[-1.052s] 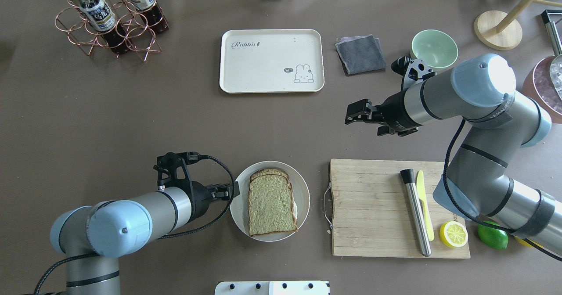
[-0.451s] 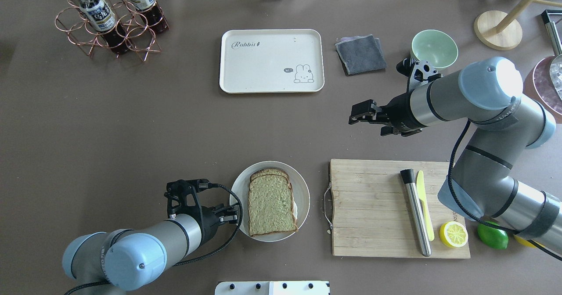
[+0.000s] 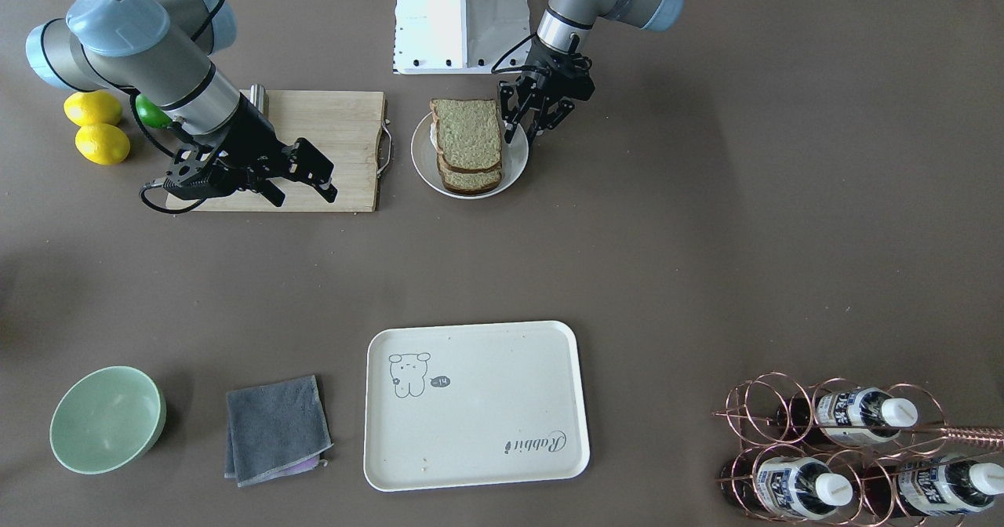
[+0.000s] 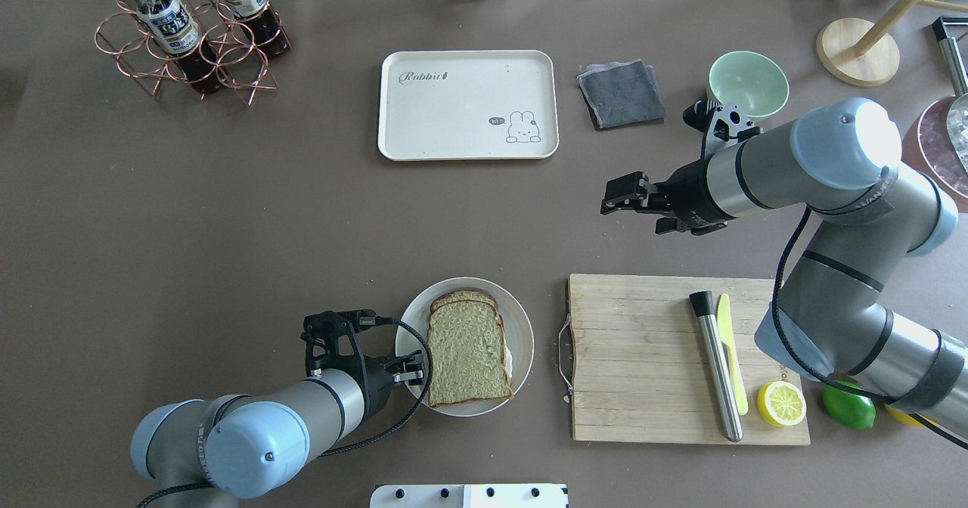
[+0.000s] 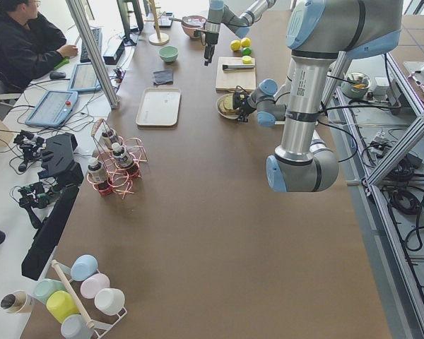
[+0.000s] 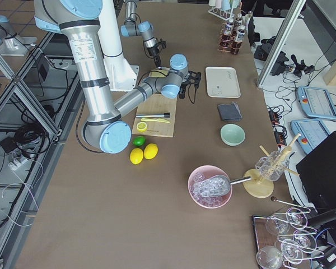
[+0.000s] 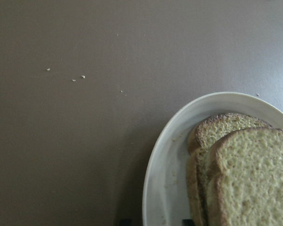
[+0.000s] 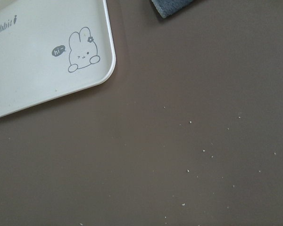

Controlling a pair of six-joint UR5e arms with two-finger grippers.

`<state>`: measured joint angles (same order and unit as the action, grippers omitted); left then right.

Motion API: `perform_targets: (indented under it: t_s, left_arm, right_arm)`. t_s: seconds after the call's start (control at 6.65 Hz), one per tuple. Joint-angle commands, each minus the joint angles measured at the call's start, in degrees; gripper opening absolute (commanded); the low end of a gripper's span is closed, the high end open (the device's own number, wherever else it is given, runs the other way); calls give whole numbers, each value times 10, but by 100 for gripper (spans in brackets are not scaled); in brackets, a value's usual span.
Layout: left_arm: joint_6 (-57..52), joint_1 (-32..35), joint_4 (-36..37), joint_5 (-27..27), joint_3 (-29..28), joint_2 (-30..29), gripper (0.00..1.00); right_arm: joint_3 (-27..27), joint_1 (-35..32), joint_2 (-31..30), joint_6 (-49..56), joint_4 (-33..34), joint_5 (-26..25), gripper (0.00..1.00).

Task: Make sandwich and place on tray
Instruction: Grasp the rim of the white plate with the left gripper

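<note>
The sandwich point(image 4: 467, 353) is two stacked bread slices on a round white plate point(image 4: 522, 326); a sliver of white egg shows at its right edge. It also shows in the front view point(image 3: 468, 139) and the left wrist view point(image 7: 245, 169). My left gripper point(image 4: 408, 368) is open and empty at the plate's left rim, beside the bread point(image 3: 536, 123). My right gripper point(image 4: 614, 194) is open and empty, hovering over bare table above the cutting board's far edge point(image 3: 306, 182). The cream tray point(image 4: 469, 103) lies empty at the far middle point(image 3: 474, 405), and its corner shows in the right wrist view point(image 8: 37, 61).
A wooden cutting board point(image 4: 643, 357) right of the plate holds a steel muddler point(image 4: 715, 364), a yellow knife and a lemon half. A grey cloth point(image 4: 622, 92) and a green bowl point(image 4: 748, 85) lie right of the tray. A bottle rack point(image 4: 189, 32) stands far left.
My left gripper has moved right and toward the near side, up to the plate's left rim. My right gripper drew back slightly to the right, then held still.
</note>
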<state>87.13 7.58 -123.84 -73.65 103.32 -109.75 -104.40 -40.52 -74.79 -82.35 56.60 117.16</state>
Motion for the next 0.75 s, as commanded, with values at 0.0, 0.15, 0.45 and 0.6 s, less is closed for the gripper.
perform_targets:
  t_s: [0.0, 0.15, 0.45, 0.6]
  left_arm:
    - [0, 2, -1, -1, -2, -1, 4]
    - [-2, 8, -1, -5, 1, 0, 0]
    - [-4, 11, 2, -7, 11, 0, 0]
    - [-4, 12, 16, -7, 23, 0, 0]
  right_arm:
    - [2, 0, -1, 0, 0, 0, 99]
    - [2, 0, -1, 0, 0, 0, 99]
    - [1, 0, -1, -1, 0, 0, 99]
    - [1, 0, -1, -1, 0, 0, 99]
